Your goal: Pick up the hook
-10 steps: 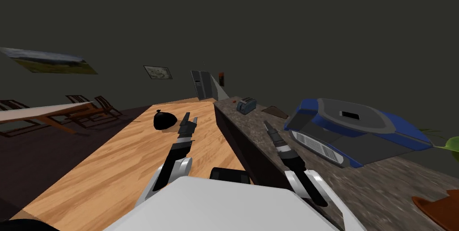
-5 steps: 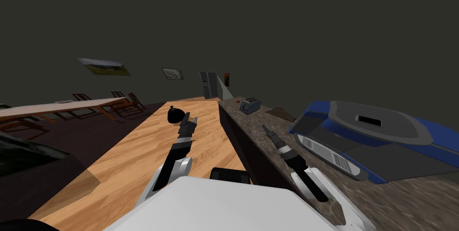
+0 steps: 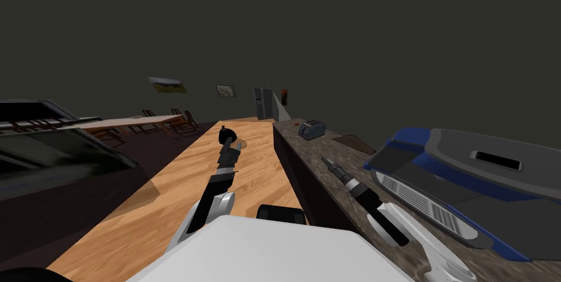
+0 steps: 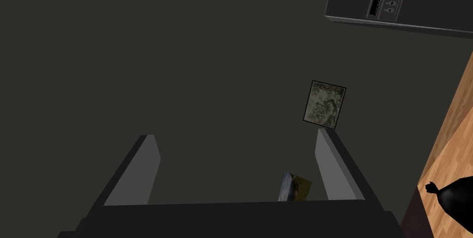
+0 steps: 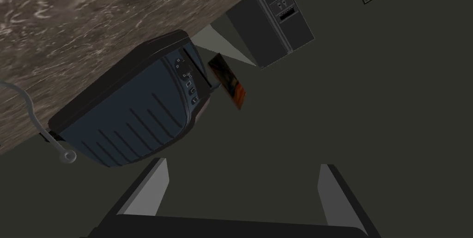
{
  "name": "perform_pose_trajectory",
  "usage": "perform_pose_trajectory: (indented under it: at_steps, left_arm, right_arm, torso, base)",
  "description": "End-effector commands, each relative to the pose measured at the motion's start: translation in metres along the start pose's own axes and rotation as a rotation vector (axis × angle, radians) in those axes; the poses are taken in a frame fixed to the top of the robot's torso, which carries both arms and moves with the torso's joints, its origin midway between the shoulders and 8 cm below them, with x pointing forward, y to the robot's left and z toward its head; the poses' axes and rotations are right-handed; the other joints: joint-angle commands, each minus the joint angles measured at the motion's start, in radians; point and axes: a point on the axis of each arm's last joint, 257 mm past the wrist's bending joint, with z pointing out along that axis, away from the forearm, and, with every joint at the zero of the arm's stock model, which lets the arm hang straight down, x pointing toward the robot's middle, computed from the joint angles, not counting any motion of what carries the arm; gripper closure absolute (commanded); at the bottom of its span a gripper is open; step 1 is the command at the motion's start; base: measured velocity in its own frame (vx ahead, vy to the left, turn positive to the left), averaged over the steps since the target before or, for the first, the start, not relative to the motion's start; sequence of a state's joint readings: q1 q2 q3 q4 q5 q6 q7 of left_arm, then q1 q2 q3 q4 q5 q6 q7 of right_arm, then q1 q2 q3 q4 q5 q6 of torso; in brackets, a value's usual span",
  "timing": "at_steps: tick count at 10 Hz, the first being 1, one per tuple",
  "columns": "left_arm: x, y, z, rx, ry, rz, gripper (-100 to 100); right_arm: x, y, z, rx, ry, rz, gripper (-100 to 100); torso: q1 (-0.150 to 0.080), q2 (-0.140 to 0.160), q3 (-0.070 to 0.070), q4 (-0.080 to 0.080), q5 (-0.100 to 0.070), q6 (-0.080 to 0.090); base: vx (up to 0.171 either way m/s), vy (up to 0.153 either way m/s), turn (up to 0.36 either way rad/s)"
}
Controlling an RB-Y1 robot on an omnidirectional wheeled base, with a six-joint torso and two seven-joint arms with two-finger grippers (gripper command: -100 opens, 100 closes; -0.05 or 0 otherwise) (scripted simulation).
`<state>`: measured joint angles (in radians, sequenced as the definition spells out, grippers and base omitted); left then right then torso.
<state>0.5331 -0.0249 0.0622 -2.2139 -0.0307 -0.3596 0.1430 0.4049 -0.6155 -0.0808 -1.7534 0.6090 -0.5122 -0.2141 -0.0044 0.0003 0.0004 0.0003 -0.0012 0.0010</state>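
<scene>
A thin grey wire hook [image 5: 28,110] with a small ring at one end lies on the brown stone counter [image 5: 69,27], right beside a dark blue-grey toaster [image 5: 134,115]. My right gripper [image 5: 242,162] is open and empty, well short of the hook, which lies off to one side of its fingers. In the head view the right gripper [image 3: 327,162] hovers over the counter's [image 3: 328,158] near part, with the toaster [image 3: 312,129] far ahead. My left gripper [image 3: 233,143] is raised over the wooden floor, and its wrist view shows that gripper [image 4: 235,133] open and empty.
A big blue and grey appliance [image 3: 471,180] takes up the counter at my right. A flat brown board [image 3: 353,142] lies between it and the toaster. A black bag [image 3: 225,135] sits on the floor ahead. A dark cabinet [image 3: 55,153] is at my left, and a long table [image 3: 131,122] with chairs stands beyond it.
The whole head view has shifted, so I have moved: the dark cabinet has come in at the left, the blue appliance looms larger at the right, the bag looks smaller. My left arm keeps its pose, but the right forearm has swung outward.
</scene>
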Motion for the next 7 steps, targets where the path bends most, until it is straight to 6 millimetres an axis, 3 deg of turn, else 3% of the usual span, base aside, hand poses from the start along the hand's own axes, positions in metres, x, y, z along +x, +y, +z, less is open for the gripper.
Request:
perform_pose_trajectory:
  at_steps: [1,4,5,7]
  left_arm:
    - [0.0,0.0,0.0,0.0,0.0,0.0,0]
    - [0.0,0.0,0.0,0.0,0.0,0.0,0]
    - [0.0,0.0,0.0,0.0,0.0,0.0,0]
    - [0.0,0.0,0.0,0.0,0.0,0.0,0]
  right_arm:
    - [0.008,-0.017,-0.007,0.029,0.064,-0.054,-100]
    - [0.017,-0.051,-0.021,0.078,0.166,-0.132,-100]
    - [0.017,-0.051,-0.021,0.078,0.166,-0.132,-100]
    - [0.023,-0.084,-0.039,0.13,0.258,-0.188,-100]
  torso:
    - [0.0,0.0,0.0,0.0,0.0,0.0]
    - [0.0,-0.001,-0.001,0.0,0.0,0.0]
    - [0.0,-0.002,-0.001,0.0,0.0,-0.001]
    - [0.001,-0.003,-0.002,-0.001,0.0,-0.001]
  base:
    - [-0.037,-0.023,0.153]
    - [-0.031,-0.027,0.201]
    - [-0.013,-0.02,0.092]
    - [-0.016,-0.025,0.232]
